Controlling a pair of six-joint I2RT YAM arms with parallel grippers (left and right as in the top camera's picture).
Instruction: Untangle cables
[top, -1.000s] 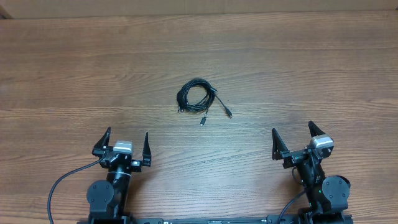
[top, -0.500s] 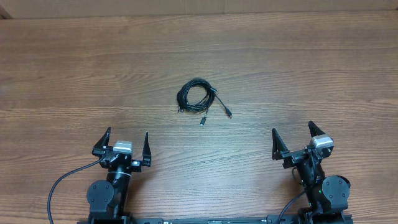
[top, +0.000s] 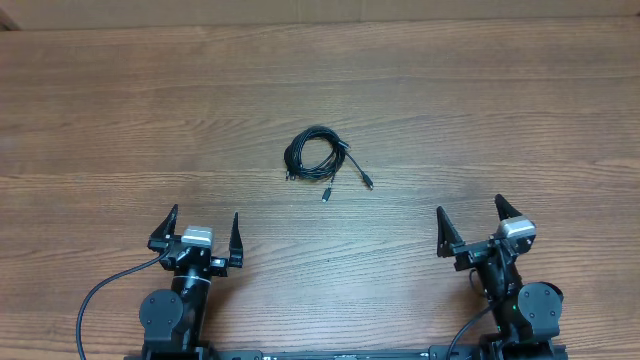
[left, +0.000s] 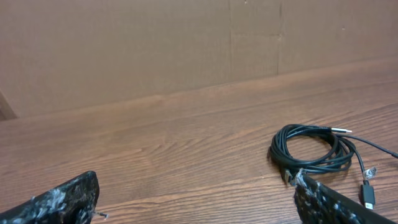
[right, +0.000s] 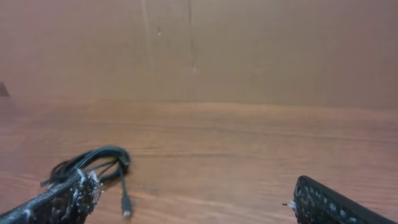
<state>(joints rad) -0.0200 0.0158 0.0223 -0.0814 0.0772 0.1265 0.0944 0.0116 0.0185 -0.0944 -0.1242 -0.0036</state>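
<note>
Left gripper (top: 204, 214), right gripper (top: 470, 206): jaws wide, cables (top: 316, 156) well beyond

It looked like a robot test lab: a wood-pattern surface (top: 120, 120), a plain brown cardboard wall (left: 124, 50) along its far edge, and the left arm (top: 178, 305) and right arm (top: 522, 305) fixed at its near edge.
</note>
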